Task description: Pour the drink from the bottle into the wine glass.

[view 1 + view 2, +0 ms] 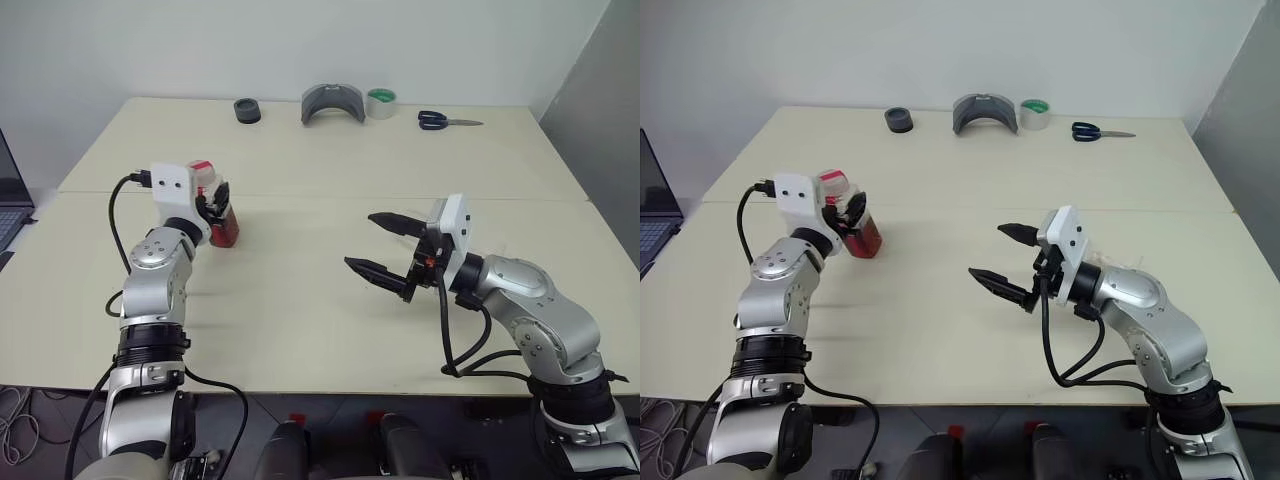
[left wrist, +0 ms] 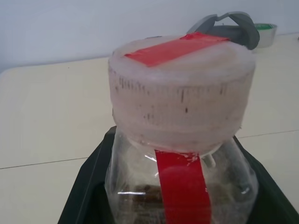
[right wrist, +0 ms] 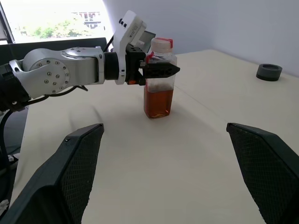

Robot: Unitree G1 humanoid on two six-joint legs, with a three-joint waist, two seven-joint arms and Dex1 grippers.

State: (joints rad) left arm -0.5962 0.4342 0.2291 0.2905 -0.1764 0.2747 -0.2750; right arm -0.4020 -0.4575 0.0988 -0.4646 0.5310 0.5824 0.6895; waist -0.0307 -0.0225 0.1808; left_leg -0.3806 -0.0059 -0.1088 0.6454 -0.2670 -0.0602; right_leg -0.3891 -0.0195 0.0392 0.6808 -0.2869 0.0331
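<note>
Bottle (image 3: 159, 79), light, part-filled, thin-walled, capped, standing on bench (image 1: 320, 290): left end effector (image 3: 161, 70) clamped at upper body below cap; right end effector (image 1: 385, 245) spread wide, empty; squeeze gently.

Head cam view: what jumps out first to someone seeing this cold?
The left gripper closed around the bottle, which stands upright on the table at the robot's left, with the reddish-brown drink filling its lower part. Next, the right gripper hanging wide open and empty over the middle of the table. Along the far edge sit a black puck-like object, a grey curved piece, a tape roll and scissors.
</note>
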